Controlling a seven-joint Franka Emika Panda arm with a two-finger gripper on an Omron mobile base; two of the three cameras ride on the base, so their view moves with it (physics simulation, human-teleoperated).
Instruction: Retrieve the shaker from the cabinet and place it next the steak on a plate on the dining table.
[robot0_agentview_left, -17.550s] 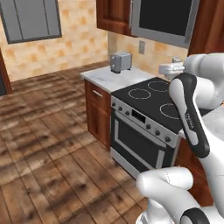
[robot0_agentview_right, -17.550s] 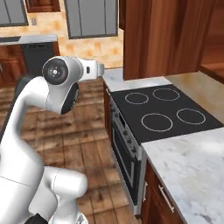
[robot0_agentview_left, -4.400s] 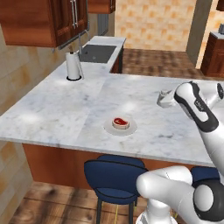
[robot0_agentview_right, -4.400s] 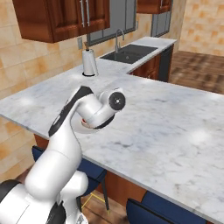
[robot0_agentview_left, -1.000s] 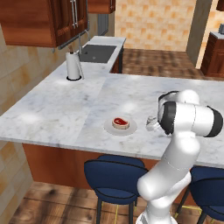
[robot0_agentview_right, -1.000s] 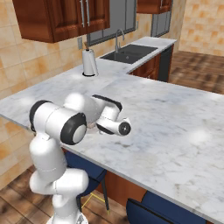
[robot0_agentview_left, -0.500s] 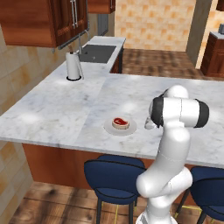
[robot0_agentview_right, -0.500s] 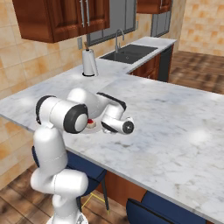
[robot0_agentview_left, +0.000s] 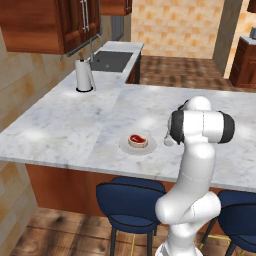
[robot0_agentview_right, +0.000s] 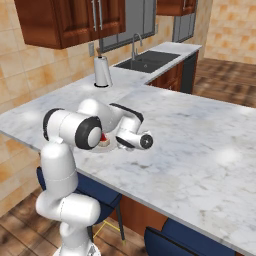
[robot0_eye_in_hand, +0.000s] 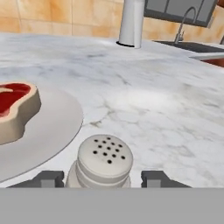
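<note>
the dining table (robot0_agentview_left: 75, 125) is a broad slab of white-grey veined marble, with dark blue stools (robot0_agentview_left: 131, 200) tucked under its near edge. at its far end stands a white paper-towel roll (robot0_agentview_left: 84, 76), with a sink (robot0_agentview_right: 146, 61) beyond. the white arm (robot0_agentview_left: 200, 130) folds low over the near part of the marble, beside the plate (robot0_agentview_left: 125, 146). this flat white plate (robot0_eye_in_hand: 48, 131) lies on the marble with the steak (robot0_agentview_left: 137, 140) on it, red-topped with a pale rim (robot0_eye_in_hand: 15, 111). in the hand view the shaker (robot0_eye_in_hand: 103, 164) stands upright just off the plate's rim, its rounded cap dotted with holes. the gripper (robot0_eye_in_hand: 100, 179) sits around it, one dark fingertip to each side with a clear gap between each tip and the shaker, so it is released.
</note>
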